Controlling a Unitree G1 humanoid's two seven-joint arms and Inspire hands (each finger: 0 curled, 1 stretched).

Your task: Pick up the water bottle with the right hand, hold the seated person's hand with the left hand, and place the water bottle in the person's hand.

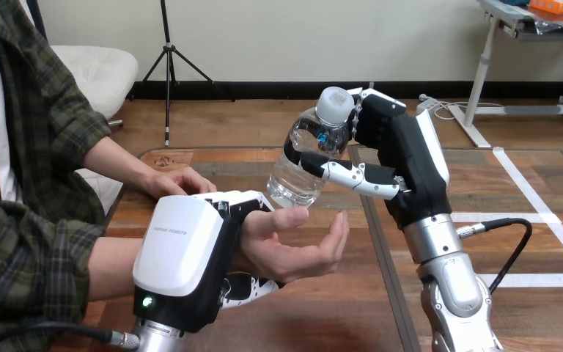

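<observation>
A clear water bottle with a white cap hangs tilted above the table, my right hand shut on it with fingers and thumb curled round its body. Its base is just above the fingertips of the person's hand, which lies palm up over the table's middle. My left hand is at that hand's wrist, fingers over the top and thumb underneath, curled round it.
The person's other hand rests flat on the wooden table at the far left. A dark seam runs down the table between my two arms. The person sits at the left side.
</observation>
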